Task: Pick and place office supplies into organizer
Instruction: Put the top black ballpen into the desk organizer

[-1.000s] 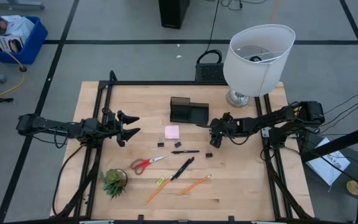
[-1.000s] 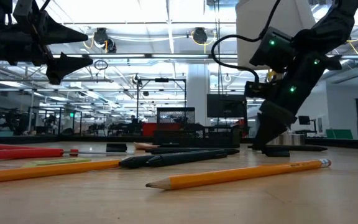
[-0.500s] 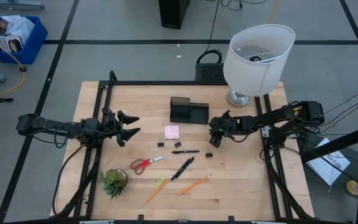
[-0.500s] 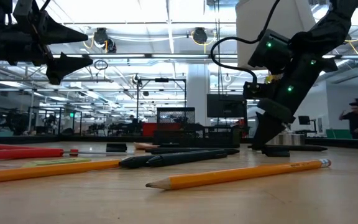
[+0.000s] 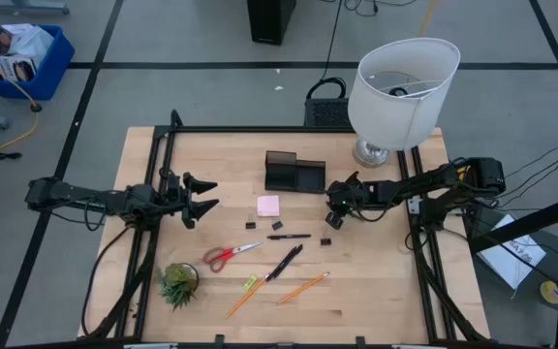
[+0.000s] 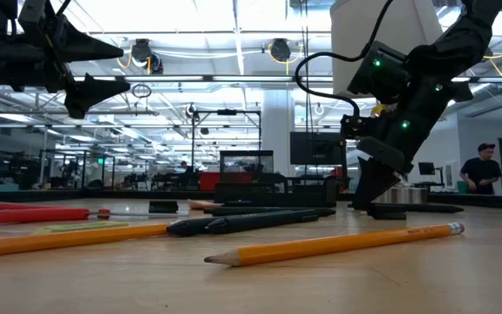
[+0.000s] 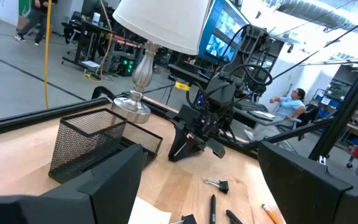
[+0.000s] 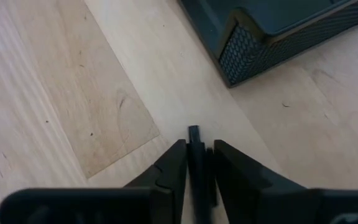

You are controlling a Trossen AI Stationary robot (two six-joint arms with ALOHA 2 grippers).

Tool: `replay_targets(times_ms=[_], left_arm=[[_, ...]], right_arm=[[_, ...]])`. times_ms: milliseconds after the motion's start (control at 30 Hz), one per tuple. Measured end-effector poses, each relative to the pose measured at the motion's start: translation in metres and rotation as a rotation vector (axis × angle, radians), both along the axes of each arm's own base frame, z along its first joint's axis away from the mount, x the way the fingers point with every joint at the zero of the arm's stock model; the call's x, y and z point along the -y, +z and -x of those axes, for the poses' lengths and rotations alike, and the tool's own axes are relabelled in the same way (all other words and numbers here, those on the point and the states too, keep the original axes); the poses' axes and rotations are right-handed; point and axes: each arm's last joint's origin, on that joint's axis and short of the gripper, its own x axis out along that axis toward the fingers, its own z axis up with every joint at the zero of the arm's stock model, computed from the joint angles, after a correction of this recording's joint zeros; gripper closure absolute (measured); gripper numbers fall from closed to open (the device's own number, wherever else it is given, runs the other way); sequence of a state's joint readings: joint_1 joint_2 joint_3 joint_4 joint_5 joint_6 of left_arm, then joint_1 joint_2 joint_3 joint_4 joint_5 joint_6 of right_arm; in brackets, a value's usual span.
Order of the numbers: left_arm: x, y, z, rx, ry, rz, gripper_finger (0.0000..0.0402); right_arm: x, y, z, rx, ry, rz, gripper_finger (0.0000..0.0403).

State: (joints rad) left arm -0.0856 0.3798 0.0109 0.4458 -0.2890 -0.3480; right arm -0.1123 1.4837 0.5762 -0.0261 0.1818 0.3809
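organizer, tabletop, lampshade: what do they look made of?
Organizer: black wire mesh, probably metal, matte; the perforated grid shows in its wall. Tabletop: light wood planks, likely butcher block, smooth finish; grain and plank seams are visible. Lampshade: white, probably fabric or paper over a frame; matte and slightly translucent, so the look leaves it open.

Right gripper [image 8: 194,163] has narrowed its fingers around a black pen [image 8: 195,144] beside the organizer [image 8: 272,28]; background person [image 6: 480,172] has shifted.
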Motion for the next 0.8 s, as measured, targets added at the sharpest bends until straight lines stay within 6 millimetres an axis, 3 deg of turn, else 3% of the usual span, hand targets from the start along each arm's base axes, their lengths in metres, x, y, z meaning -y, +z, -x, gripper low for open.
replay_targets(times_ms=[167,800], left_arm=[[0.0000,0.0000,0.0000,-0.001,0.000,-0.005,0.0078],[0.0000,0.0000,0.0000,-0.001,0.000,-0.005,0.0078]], right_arm=[[-0.0002,0.0002,-0.0001,0.002,0.002,-0.003,0.0361],[-0.0001,0.0049,-0.0077,0.110,-0.029,-0.020,0.0354]])
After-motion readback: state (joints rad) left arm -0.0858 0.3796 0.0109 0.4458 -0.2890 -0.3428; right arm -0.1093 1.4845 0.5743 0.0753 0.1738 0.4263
